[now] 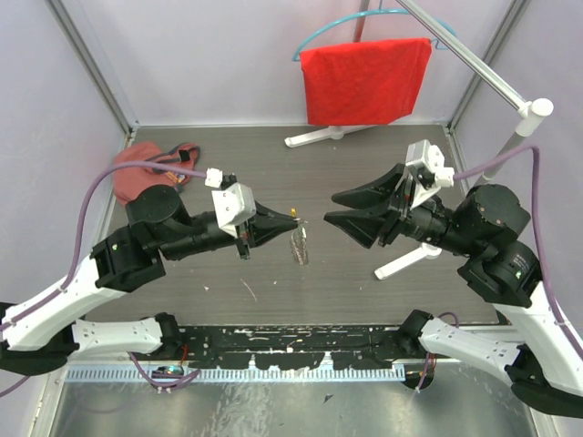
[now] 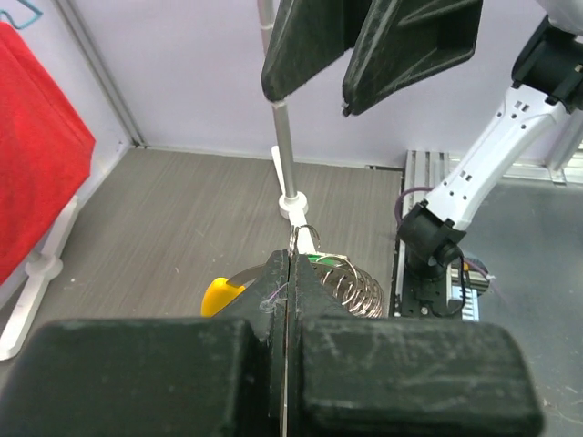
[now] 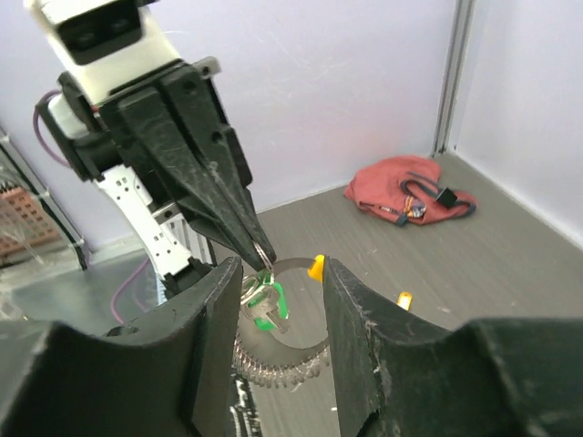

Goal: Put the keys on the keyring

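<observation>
Over the middle of the desk [image 1: 273, 164], the left gripper [image 1: 290, 218] has its fingers [image 2: 273, 282] pressed flat together along their whole length. Its tip pinches the thin wire loop at the top of the keyring [image 1: 299, 244], so the silvery coil hangs just below and slightly ahead of the tip. The coil's lower end hangs well clear of the desk. The green key [image 3: 269, 305] hangs right under the tip, against the upper part of the coil. The orange segment [image 3: 316, 267] curves away at tip height, on the side towards the back wall.

Facing it from the right, the right gripper [image 1: 330, 208] has its jaws spread about halfway, holding and touching nothing. Its fingertips are near the keyring but apart from it, level with the left gripper's tip and a little higher than the hanging coil. In its own wrist view, the key and coil show in the gap between its two fingers [image 3: 214, 346], beyond their ends.

Farther out, a red pouch [image 1: 146, 173] with dark cords lies in the back left corner of the desk. A red cloth [image 1: 364, 80] hangs on a blue hanger [image 1: 314, 38] at the back, above the foot of a white stand [image 1: 314, 138].
</observation>
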Motion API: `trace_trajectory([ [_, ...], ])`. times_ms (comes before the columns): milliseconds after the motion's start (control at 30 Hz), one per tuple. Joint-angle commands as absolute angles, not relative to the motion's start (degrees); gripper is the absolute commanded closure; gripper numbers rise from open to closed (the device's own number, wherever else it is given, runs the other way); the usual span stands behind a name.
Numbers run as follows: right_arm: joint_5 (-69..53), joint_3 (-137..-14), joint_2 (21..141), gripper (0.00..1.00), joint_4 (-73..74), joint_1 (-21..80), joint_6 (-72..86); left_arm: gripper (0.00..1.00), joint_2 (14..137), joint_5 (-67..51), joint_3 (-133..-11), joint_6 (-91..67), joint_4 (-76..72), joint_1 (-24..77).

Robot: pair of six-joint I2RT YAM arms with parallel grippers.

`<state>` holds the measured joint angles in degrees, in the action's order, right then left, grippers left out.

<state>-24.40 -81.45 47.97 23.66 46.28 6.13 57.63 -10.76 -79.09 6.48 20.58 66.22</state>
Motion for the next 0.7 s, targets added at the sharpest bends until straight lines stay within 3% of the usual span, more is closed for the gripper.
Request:
trace_trajectory([
  [0,-16.3,-81.1,48.1,0.53,19.1,46.2,17.6,1.0,55.4,-6.9,-77.6,5.9,13.2,66.4],
  [300,-16.0,-77.7,49.2,0.51,13.8,46.2,28.5,1.0,54.9,-4.3,-76.4,6.6,10.1,66.4],
  [667,-21.2,-78.2,51.9,0.55,14.2,46.2,29.2,1.0,55.1,-3.2,-76.1,7.0,8.3,66.4],
])
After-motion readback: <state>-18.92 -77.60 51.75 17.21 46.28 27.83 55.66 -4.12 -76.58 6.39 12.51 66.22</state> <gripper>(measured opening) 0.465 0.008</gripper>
